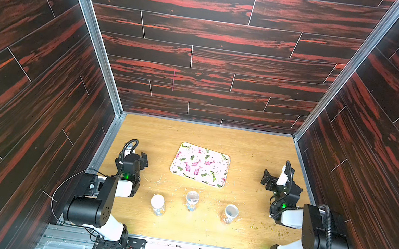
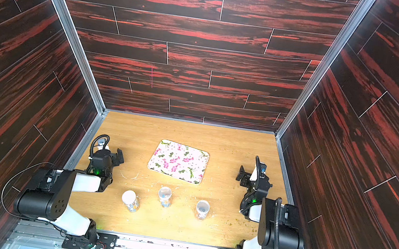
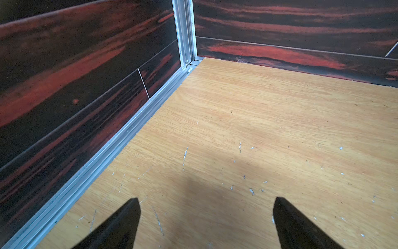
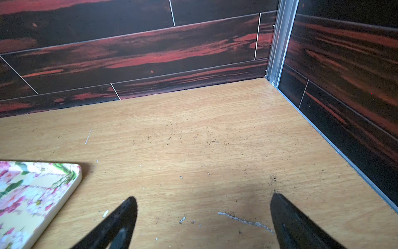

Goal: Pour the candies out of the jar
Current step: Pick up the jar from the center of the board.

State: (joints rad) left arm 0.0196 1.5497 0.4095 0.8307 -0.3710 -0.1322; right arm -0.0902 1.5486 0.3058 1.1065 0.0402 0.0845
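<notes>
Three jars: a row in the lower middle of both top views, upright on the surface [image 1: 256,149], apart from one another and just below the floral tray [image 1: 200,164].
Left-hand jar [image 1: 157,204]: white top, possibly a lid; this cannot be settled at this size.
Middle jar [image 1: 192,200]: clear, mouth seemingly open.
Right-hand jar [image 1: 230,213]: clear, dark mouth seemingly open.
The candies: probably the coloured specks [image 2: 202,209] low inside the jars; which jar is meant cannot be told.
Left gripper [image 3: 206,199]: jaws spread fully with nothing between them, above bare surface at centre left of the top views, well apart from the jars.
Right gripper [image 4: 203,196]: jaws equally wide and empty, at centre right, near a corner of the floral tray in its wrist view.
Handling: each jar looks stiff, smooth and light, so it is likely slippery and easy to topple, and possibly breakable.
Hold: across the body at mid-height from the side, leaving the mouth free.
Contents: round glossy sweets should roll and bounce, so a low, slow tilt over the floral tray seems wise.
</notes>
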